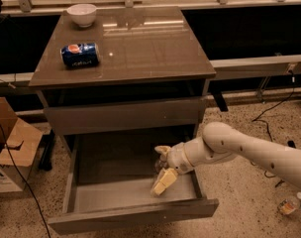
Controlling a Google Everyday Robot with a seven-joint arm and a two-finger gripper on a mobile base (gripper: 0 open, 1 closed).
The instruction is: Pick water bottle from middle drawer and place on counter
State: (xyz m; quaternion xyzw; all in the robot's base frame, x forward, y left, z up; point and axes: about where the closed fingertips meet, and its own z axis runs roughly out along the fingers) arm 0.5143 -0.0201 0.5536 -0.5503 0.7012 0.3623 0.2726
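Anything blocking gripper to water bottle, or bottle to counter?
Nothing visible. Gripper is at the water bottle in the middle drawer; Pepsi can and bowl sit left on the counter.

A white bowl (82, 14) stands at the back left. A blue soda can (79, 54) lies on its side in front of it, apart. An open cardboard box (12, 150) sits on the speckled floor (239, 207) at left. At right lie a black cable (276, 107) and a small bottle (289, 206).
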